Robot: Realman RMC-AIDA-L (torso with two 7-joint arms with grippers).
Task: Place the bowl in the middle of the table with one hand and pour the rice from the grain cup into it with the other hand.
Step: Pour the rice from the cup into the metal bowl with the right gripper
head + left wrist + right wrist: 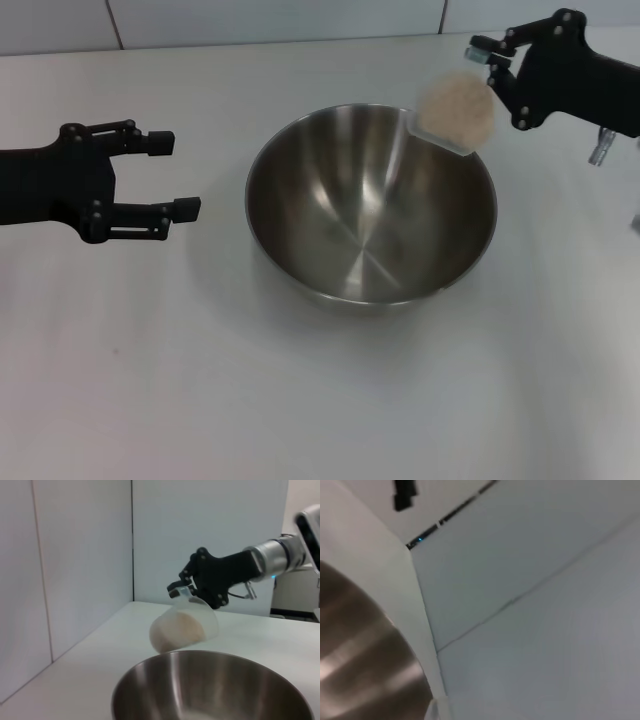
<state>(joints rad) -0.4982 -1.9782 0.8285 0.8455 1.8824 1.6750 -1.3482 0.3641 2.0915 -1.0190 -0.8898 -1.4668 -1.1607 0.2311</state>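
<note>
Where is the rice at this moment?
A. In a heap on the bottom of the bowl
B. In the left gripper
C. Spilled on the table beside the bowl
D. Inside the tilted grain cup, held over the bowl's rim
D: the right gripper holds the tilted grain cup over the rim of the bowl, and the rice fills the cup.

Both pincers, left pincer [178,177] and right pincer [492,52], black, skeletal, screw-studded; silver wrist sleeve [277,557] seen behind the right pincer.
</note>
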